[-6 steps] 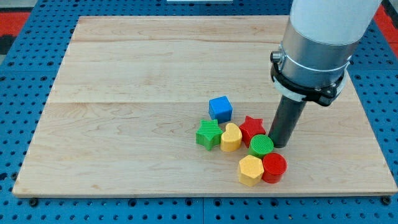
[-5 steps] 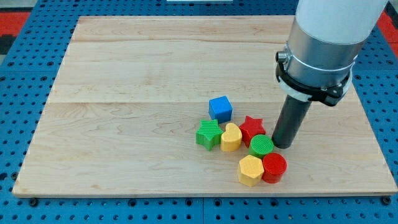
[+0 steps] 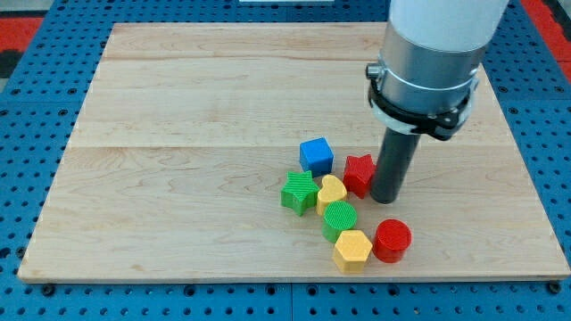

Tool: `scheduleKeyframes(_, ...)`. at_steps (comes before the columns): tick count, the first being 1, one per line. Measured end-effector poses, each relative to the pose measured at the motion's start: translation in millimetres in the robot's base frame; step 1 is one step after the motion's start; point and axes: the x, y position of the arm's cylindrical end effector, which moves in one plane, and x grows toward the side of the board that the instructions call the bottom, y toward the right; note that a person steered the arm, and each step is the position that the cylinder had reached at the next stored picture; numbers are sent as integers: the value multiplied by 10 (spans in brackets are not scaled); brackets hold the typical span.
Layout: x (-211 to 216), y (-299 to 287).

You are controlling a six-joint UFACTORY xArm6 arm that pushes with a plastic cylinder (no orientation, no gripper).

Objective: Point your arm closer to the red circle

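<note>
The red circle (image 3: 393,240) lies near the board's bottom edge, right of centre. My tip (image 3: 386,200) rests on the board just above it, a short gap apart, and touches the right side of the red star (image 3: 358,173). A yellow hexagon (image 3: 352,251) sits against the red circle's left. A green circle (image 3: 339,218) lies above the hexagon.
A yellow heart (image 3: 332,191), a green star (image 3: 299,191) and a blue cube (image 3: 316,155) cluster to the left of my tip. The wooden board (image 3: 178,134) ends a little below the red circle, on a blue pegboard (image 3: 27,178).
My tip moved left and slightly up, against the red star. The green circle slid left and down, the yellow hexagon shifted left, and the red star shifted up.
</note>
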Motion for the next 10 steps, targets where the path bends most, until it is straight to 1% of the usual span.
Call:
scheduleKeyframes(1,70,738)
scheduleKeyframes(2,647,1062)
scheduleKeyframes(3,958,978)
scheduleKeyframes(4,964,500)
scheduleKeyframes(5,966,-244)
scheduleKeyframes(6,746,-592)
scheduleKeyframes(7,445,-601)
scheduleKeyframes(9,443,-619)
scheduleKeyframes(10,353,-598)
